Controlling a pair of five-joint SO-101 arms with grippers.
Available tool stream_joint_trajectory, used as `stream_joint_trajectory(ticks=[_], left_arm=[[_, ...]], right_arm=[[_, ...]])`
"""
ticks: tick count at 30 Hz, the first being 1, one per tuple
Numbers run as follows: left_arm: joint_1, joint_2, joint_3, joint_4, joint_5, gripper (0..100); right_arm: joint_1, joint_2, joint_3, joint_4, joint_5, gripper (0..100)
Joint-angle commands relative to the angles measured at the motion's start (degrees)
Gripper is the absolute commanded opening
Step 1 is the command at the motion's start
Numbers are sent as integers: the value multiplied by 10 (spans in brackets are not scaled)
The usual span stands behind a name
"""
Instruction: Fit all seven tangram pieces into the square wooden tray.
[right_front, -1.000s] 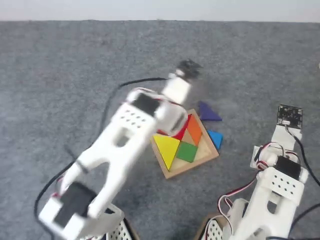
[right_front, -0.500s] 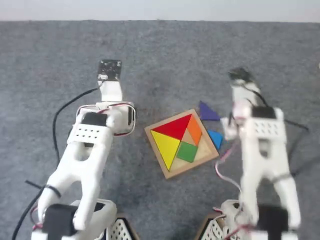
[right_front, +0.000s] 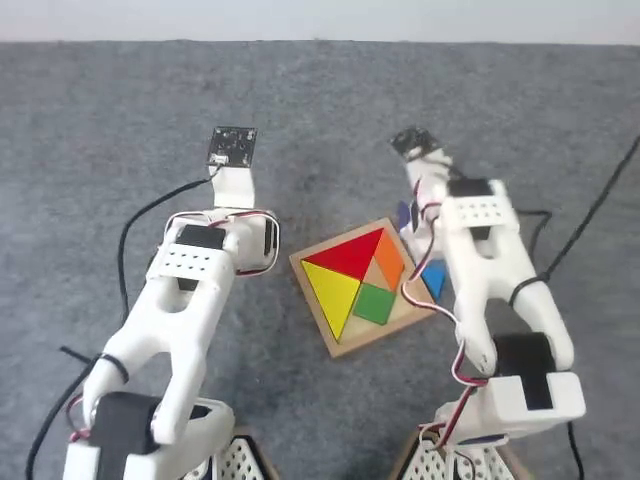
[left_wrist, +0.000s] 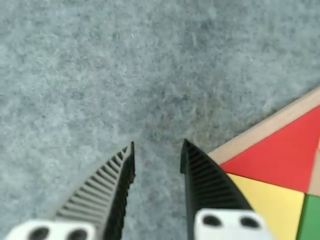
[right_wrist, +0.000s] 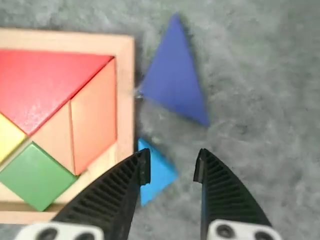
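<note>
1. Right gripper (right_wrist: 172, 159): fingers apart and empty, over the carpet just right of the square wooden tray (right_wrist: 127, 85).
2. Key relation: the light blue triangle (right_wrist: 156, 171) lies just beside the tray's right edge, partly under the tray-side finger. Much of it lies in the gap, but it sits off-centre from the fingers, toward the tray. Likely needs a small shift toward the tray before closing.
3. The dark blue triangle (right_wrist: 175, 80) lies past the fingertips, farther off, with one corner close to the tray rim; can't tell if it touches. Its long side faces away from the tray and runs roughly along the tray edge, about in line with the fingers.
4. Left gripper (left_wrist: 157, 149): fingers spread, nothing held, over carpet just left of the tray. The tray lies between it and both loose pieces, so the right arm is clearly nearer.
5. In the tray: red triangle (right_front: 350, 255), yellow triangle (right_front: 335, 290), green square (right_front: 375, 303), orange parallelogram (right_front: 390, 258), pale orange triangle (right_front: 374, 276). Bare wood shows on the near-right side. Judged five in, two left.
</note>
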Motion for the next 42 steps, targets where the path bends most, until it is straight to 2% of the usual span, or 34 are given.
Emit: stream_joint_trajectory(ticks=[1, 11, 23, 29, 37, 42], left_arm=[[4, -4, -20, -13, 3, 152], [4, -3, -18, -12, 2, 152], [4, -2, -17, -12, 2, 152], [4, -2, -17, -12, 2, 152], [4, -2, -17, -12, 2, 152], [-1, -2, -19, -12, 2, 152]], right_arm=[[-6, -6, 36, -35, 12, 177], [26, 0, 59, -25, 15, 177], [51, 27, 58, -26, 59, 171], [52, 26, 58, -26, 62, 20], [52, 19, 57, -22, 58, 57], [44, -83, 55, 1, 63, 57]])
